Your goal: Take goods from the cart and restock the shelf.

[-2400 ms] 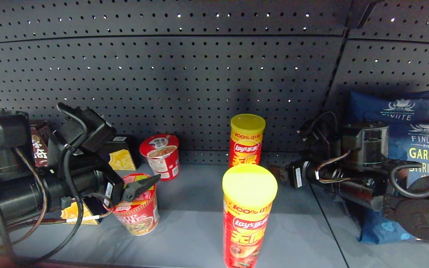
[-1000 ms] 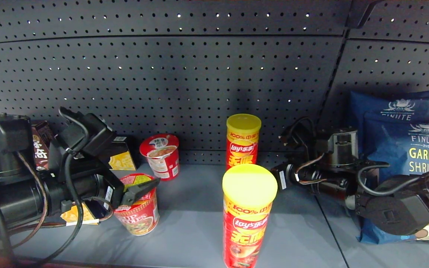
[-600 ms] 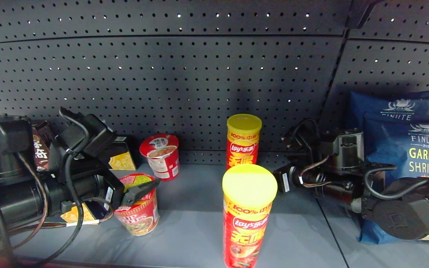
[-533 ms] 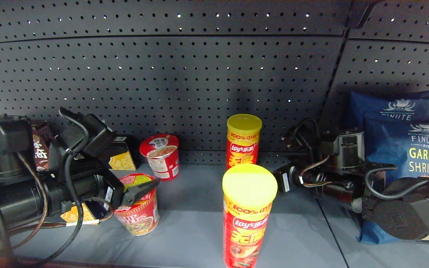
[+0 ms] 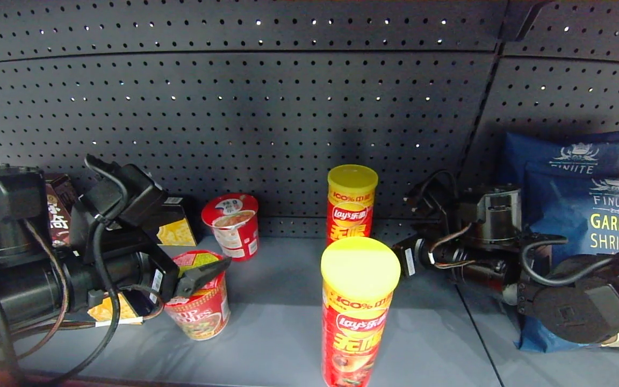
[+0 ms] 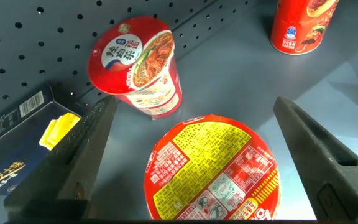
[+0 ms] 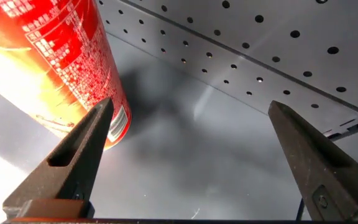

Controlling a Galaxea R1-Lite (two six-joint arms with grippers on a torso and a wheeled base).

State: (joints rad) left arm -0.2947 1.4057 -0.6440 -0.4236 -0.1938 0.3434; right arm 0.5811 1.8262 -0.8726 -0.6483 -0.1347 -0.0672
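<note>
Our left tool (image 6: pixel 194 152) is spread wide to either side of the front cup (image 5: pixel 202 312), with a gap showing on at least one side, so we judge the cup is not gripped. That cup sits upright on the shelf (image 5: pixel 282 338) at the lower left of the head frame. The rear cup (image 5: pixel 232 226) is behind it, close to the pegboard (image 5: pixel 288 107).

Our right tool (image 7: pixel 194 158) is spread as well and holds nothing. One of its fingers lies just beside the rear can (image 5: pixel 351 204), which stands upright at the back, in the centre of the frame. The front can (image 5: pixel 358 312) stands at lower centre, near the shelf's front edge. Boxes (image 5: pixel 175 226) lie at the far left and blue bags (image 5: pixel 583 204) at the right.

We judge this round of restocking nearly done, since two cups and two cans stand on the shelf and neither tool carries anything. What seems left is to draw both arms back out without knocking the goods over, then go to the cart again. How much remains there we cannot tell.
</note>
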